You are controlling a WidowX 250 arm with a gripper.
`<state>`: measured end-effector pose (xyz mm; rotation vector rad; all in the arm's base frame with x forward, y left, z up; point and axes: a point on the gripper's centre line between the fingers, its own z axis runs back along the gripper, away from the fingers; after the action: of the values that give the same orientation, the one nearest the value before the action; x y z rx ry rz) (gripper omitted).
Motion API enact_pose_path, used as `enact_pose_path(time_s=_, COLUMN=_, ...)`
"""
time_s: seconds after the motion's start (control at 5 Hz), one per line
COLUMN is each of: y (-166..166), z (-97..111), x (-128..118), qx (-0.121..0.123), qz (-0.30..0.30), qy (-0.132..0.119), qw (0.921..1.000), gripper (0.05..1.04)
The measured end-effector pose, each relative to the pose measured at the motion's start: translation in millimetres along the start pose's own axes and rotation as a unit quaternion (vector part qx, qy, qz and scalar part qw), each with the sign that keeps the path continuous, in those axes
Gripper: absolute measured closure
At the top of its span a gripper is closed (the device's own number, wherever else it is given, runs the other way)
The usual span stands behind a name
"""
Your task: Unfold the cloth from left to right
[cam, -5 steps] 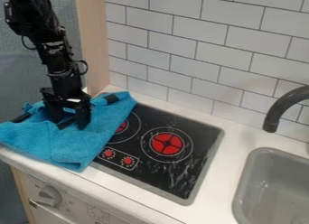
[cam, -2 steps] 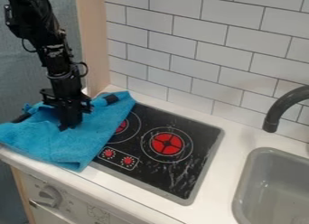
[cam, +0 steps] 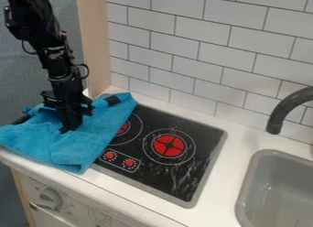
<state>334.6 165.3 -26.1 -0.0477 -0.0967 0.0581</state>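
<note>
Clock positions read on the camera view. Nearest, toward 7: pale front panel with a grey knob [cam: 49, 198]. At 4 to 5, grey sink basin [cam: 264, 185] set in the white counter [cam: 223, 185]. At 6, black stove top [cam: 205, 143], red-centred rings, two small red dials along its near side. At 8, blue cloth [cam: 45, 141], rumpled, lying over the counter and the stove's left part; one point hangs toward the near edge, a dark patch at its far corner. Gripper [cam: 71, 125], between 8 and 9, down on the cloth: fingers together, resting on a plain blue bit of it. Arm slants in from 10 to 11. Dark tap [cam: 285, 107] at 3. Beyond, white tiled wall [cam: 196, 52], 12 to 2.
</note>
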Motion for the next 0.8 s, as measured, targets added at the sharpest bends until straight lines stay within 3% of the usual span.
enact_pose_path(time_s=0.2, y=-7.6, z=7.7, x=-0.6, qx=-0.023, qz=0.007, qy=0.001, qw=0.9997, gripper=1.029)
enact_pose_path(time_s=0.4, y=-14.5, z=23.6, x=4.4, qx=-0.039, qz=0.014, qy=-0.013, qw=0.999, gripper=1.029)
enact_pose_path(time_s=0.6, y=-17.2, z=46.3, x=12.6, qx=-0.042, qz=0.015, qy=-0.043, qw=0.9981, gripper=1.029)
enact_pose_path(time_s=0.8, y=-25.1, z=54.4, x=9.9, qx=-0.053, qz=0.015, qy=-0.05, qw=0.9972, gripper=1.029)
